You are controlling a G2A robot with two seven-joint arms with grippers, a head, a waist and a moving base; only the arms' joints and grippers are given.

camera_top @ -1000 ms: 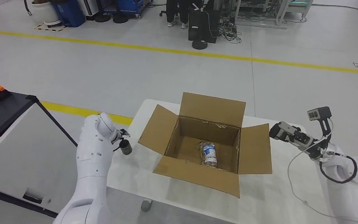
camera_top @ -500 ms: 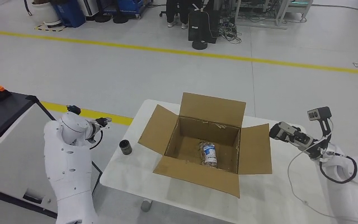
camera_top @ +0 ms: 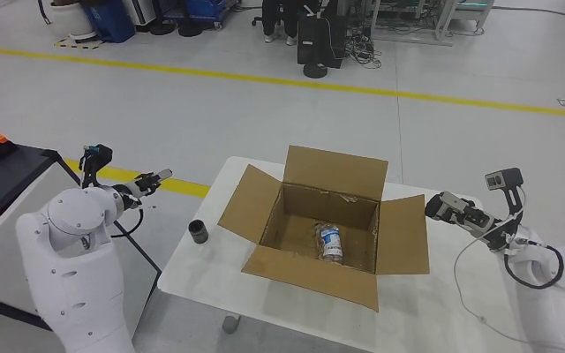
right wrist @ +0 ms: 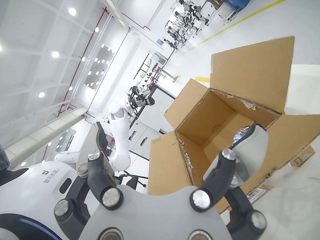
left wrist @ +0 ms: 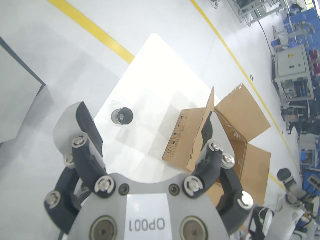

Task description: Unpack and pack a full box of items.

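Observation:
An open cardboard box [camera_top: 247, 205] stands on the white table [camera_top: 221, 278] with its flaps spread. A clear bottle [camera_top: 330, 241] with a pale label lies on the box floor. A small dark can [camera_top: 199, 232] stands upright on the table, left of the box. My left gripper [camera_top: 163, 177] hangs open and empty above the floor, off the table's left edge and apart from the can [left wrist: 122, 116]. My right gripper [camera_top: 434, 207] is held open and empty beside the box's right flap [right wrist: 250, 63], facing the box's inside.
A dark-topped side table [camera_top: 22, 168] stands to the far left, close to the left arm. The white table's front strip [camera_top: 291, 309] lies bare before the box. Yellow floor lines [camera_top: 177, 185] run behind the table.
My left gripper was at the dark can a second ago. It has let go and drawn back left and upward, off the table, leaving the can standing. The right arm has not moved.

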